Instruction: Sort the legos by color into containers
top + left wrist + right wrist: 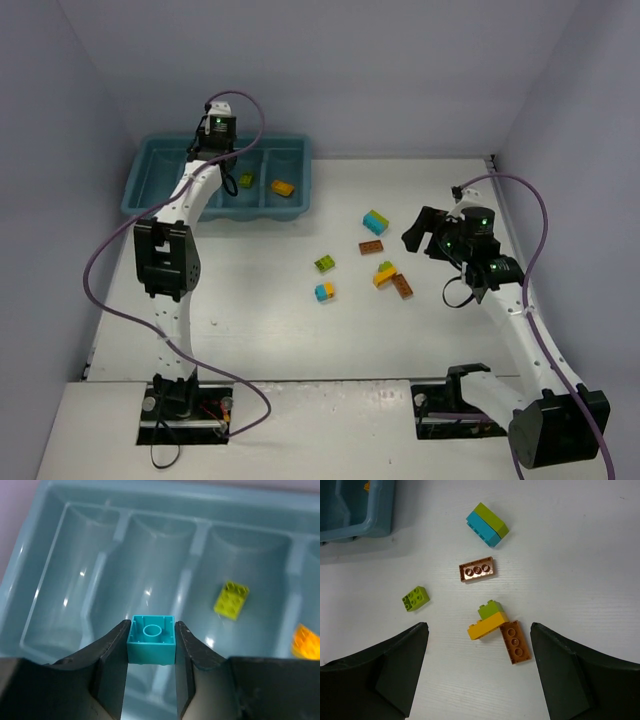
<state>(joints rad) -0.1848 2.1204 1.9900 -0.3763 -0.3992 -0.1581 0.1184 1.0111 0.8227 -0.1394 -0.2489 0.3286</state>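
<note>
Left gripper is clamped on a small square teal plastic brick, pinching it from both sides. The brick's hollow underside and round tube face the wrist camera. The gripper hangs over the long teal-blue plastic tray at the back left of the white table. In its wrist view the brick sits above the near wall of the second of the tray's four compartments, counted from the left. A lime-green plastic brick lies askew in the third compartment. An orange plastic brick lies in the fourth, rightmost compartment, cut off by the edge of that view.

Right gripper has its jaws spread wide with nothing between them. It hovers over the right part of the table, just beside the loose bricks. Nearest to it, framed between its fingers in the wrist view, is a touching cluster of three:
- a long yellow brick
- a small lime brick against the yellow brick's far side
- a brown-orange brick against its right end

Beyond the cluster a flat brown brick lies alone. Farther still sits a joined lime-and-teal pair. A small lime square brick lies apart toward the tray. A teal-and-yellow brick rests just beside it on the near side, seen only from the top camera.
</note>
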